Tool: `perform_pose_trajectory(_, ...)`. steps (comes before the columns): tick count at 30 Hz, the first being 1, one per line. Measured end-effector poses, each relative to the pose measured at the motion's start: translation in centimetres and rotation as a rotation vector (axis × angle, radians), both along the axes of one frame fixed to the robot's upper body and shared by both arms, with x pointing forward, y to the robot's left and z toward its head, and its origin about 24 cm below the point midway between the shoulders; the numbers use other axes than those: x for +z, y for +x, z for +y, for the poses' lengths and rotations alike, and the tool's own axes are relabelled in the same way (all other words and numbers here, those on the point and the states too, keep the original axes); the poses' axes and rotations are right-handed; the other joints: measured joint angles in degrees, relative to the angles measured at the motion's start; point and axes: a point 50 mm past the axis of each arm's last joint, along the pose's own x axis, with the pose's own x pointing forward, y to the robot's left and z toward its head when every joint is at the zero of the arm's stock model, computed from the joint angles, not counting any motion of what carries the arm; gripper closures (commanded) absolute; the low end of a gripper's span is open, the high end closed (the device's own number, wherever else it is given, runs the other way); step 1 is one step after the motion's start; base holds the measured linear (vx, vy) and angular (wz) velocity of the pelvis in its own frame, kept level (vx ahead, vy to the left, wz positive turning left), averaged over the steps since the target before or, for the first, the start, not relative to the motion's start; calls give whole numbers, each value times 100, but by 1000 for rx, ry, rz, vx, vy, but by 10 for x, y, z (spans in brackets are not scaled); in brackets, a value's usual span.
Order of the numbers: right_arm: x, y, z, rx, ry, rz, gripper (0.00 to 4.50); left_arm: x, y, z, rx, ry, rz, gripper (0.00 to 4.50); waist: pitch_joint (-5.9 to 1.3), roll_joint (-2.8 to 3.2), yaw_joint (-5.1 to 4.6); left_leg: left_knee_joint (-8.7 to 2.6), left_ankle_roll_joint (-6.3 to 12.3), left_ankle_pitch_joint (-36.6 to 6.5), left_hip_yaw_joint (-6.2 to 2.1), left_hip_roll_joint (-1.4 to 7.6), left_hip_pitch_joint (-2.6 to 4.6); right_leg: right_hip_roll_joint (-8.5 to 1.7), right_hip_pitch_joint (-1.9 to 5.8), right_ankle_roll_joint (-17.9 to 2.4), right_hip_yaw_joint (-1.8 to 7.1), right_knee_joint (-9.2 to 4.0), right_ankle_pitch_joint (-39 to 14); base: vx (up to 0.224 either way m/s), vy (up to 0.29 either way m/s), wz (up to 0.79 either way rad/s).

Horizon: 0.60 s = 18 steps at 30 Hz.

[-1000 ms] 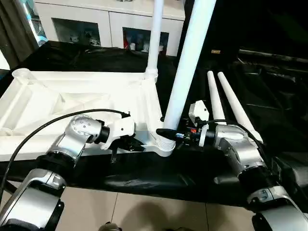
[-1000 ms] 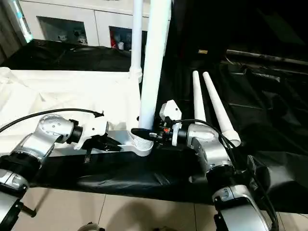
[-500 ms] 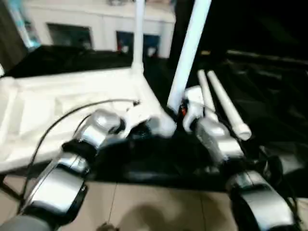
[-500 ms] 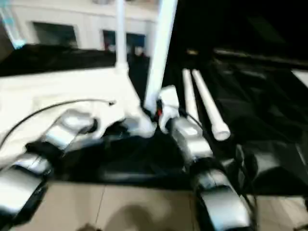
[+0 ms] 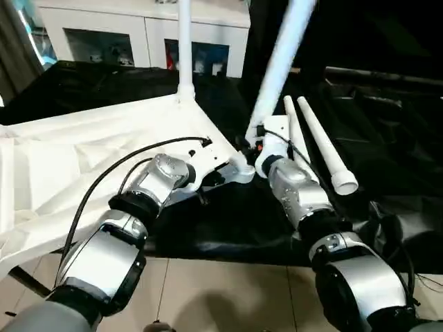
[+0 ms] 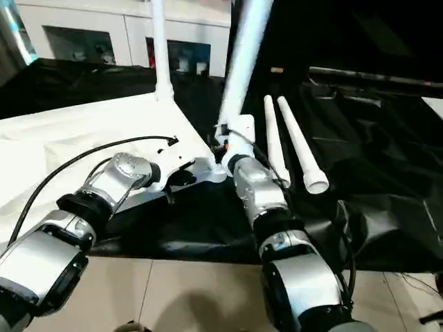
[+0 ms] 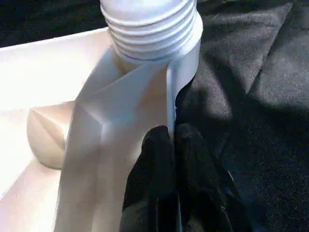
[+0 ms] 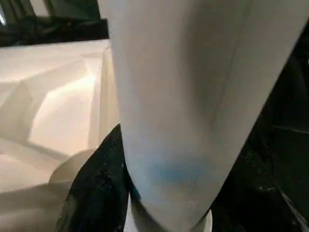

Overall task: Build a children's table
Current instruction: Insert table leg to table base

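Both grippers grip for me: left gripper [image 7: 174, 159] pinches the tabletop [image 5: 83, 152] rim, right gripper [image 5: 250, 142] clasps a socketed leg [image 5: 280, 66] (leaning).

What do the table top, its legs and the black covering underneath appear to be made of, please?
Table top: looks like white moulded plastic, smooth and slightly glossy, with ribs and a ridged corner socket.
Loose legs: apparently the same white plastic; one shows a hollow open end, so probably thin-walled tube.
Black covering: likely thin plastic sheeting or coated fabric, judging by its shiny creases; I cannot tell which.
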Motion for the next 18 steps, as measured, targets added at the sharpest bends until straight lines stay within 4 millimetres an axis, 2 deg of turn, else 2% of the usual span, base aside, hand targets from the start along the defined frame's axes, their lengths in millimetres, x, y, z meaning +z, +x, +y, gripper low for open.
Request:
perform_pose_trajectory(5, 1, -1, 2, 118, -2, -7, 264, 1, -2, 7, -41, -5, -9, 450, -8, -12, -48, -7, 0, 0, 9, 1, -2, -1, -5, 0, 4, -11, 0, 0, 0, 0)
perform_pose_trajectory(7, 1, -4, 0, 254, -10, -6, 264, -1, -8, 20, -100, -11, 7, 450, -23, -27, -83, -25, 1, 0, 13, 2, 2, -1, 8, -1, 3, -8, 1, 0, 0, 0)
perform_pose_trajectory(9, -1, -8, -3, 362, -6, 5, 264, -2, -14, 28, -161, -11, 27, 450, -63, -58, -103, -43, 1, -1, 17, 6, 28, 0, 15, 0, 3, 17, 4, 0, 0, 0)
perform_pose_trajectory(11, -2, -13, -3, 469, -5, 17, 264, -4, -22, 36, -214, -20, 47, 450, -90, -87, -107, -52, 1, -1, 17, 19, 88, 10, 53, 4, 2, 33, 14, 91, -33, -2)
perform_pose_trajectory(13, -1, -17, -8, 566, -11, 20, 264, -3, -27, 43, -254, -22, 64, 450, -127, -85, -114, -74, -2, -2, 9, 22, 105, 22, 67, 17, 3, 29, 6, 95, -31, -2)
perform_pose_trajectory(16, 1, -23, -12, 717, -16, 25, 264, -2, -35, 51, -310, -31, 98, 450, -185, -51, -112, -86, 10, -13, 11, 30, 105, 43, 66, -4, 19, 29, -14, 85, -11, 1)
perform_pose_trajectory(18, 3, -27, -15, 813, -21, 35, 264, -1, -40, 55, -345, -37, 116, 450, -211, -62, -108, -88, 18, -38, 23, 43, 105, 54, 66, -18, 19, 32, -47, 78, -7, 0)
